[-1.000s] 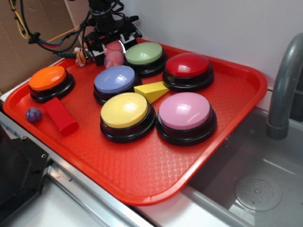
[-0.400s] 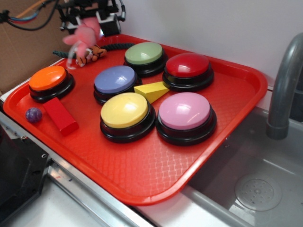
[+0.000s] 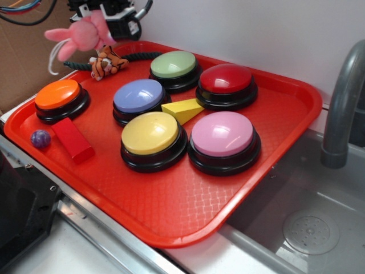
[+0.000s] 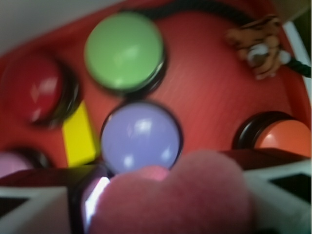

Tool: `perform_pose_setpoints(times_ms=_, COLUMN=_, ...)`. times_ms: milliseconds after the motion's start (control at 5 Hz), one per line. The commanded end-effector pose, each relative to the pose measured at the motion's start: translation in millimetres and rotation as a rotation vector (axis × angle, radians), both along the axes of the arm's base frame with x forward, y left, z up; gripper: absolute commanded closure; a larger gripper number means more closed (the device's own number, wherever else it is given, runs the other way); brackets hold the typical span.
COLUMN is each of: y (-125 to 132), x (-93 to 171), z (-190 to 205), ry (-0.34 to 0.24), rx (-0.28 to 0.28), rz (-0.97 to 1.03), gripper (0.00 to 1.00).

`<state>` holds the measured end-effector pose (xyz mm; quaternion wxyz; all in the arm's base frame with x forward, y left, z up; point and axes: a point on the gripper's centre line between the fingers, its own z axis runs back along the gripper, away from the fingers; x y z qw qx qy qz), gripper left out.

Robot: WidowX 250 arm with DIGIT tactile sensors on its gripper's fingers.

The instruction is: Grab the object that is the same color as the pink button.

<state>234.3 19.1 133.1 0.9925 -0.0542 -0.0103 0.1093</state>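
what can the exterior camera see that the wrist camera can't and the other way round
Only the exterior view shows the yellow button, the red block, the purple ball, the faucet and the whole pink bunny hanging from the claw above the tray. Only the wrist view shows the bunny's fuzz blurred close up. Both show the green button, lavender button and tiger plush.

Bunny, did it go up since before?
Yes. The bunny went up and left: it was down beside the green button, and now it hangs above the tiger, clear of the tray.
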Motion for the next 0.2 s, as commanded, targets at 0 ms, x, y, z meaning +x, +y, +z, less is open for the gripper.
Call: perform_pose_setpoints(times_ms=0, y=-8.2, x=-18.8, z=7.2, ry=0.007, rx=-0.013, rz=-0.302, gripper=1.0)
